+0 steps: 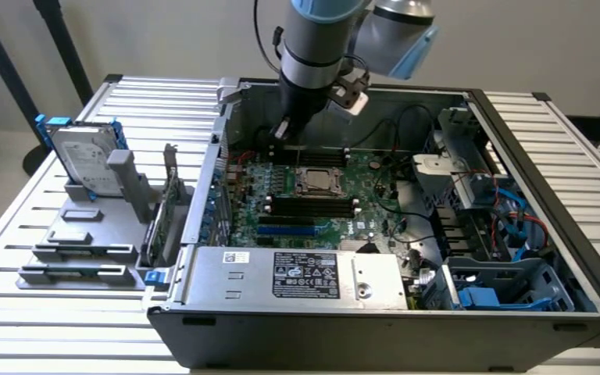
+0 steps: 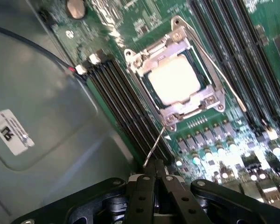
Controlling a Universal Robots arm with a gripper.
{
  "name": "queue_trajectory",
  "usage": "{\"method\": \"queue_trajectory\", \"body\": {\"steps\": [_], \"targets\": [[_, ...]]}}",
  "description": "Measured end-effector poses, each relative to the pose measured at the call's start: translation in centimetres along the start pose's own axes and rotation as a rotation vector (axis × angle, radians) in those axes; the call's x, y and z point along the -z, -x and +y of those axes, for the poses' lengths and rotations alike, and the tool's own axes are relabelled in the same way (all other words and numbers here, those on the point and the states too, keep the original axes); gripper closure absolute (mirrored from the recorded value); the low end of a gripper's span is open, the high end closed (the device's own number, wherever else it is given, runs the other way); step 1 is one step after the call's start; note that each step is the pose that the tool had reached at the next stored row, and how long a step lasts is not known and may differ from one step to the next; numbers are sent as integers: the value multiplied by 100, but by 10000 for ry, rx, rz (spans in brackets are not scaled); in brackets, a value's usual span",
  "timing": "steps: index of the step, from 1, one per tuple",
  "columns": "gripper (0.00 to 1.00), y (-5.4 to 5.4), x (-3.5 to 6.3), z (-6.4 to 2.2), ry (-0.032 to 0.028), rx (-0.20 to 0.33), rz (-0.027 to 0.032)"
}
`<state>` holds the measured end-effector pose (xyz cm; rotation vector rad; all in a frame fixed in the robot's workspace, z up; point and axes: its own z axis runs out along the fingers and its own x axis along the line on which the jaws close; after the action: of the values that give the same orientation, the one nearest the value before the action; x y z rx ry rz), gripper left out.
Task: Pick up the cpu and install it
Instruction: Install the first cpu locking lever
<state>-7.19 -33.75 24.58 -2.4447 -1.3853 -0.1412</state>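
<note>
Gripper [image 2: 155,173], closed on nothing, hovers near the socketed cpu [image 2: 173,79]; case label [image 2: 11,133] unreadable.

On the motherboard [image 2: 144,21], cpu [image 2: 175,79] in socket frame [image 2: 194,101] between memory slots [image 2: 114,100]

A pale slatted metal table [image 1: 60,328] carries an open dark grey computer case [image 1: 311,340]. A grey plastic parts rack [image 1: 76,262] stands beside it, at the exterior view's left.
</note>
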Motion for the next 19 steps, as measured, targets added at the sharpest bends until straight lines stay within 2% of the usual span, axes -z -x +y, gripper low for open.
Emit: {"method": "queue_trajectory", "body": {"steps": [1,3,8,12,16,19], "targets": [[89,-9,-1,15,65,27,41],[89,-18,-9,38,143,59,85],[89,-5,-90,71,157,55,88],[89,11,-151,86,191,50,32],[89,27,-221,102,209,54,34],[89,32,-263,108,244,58,29]]}}
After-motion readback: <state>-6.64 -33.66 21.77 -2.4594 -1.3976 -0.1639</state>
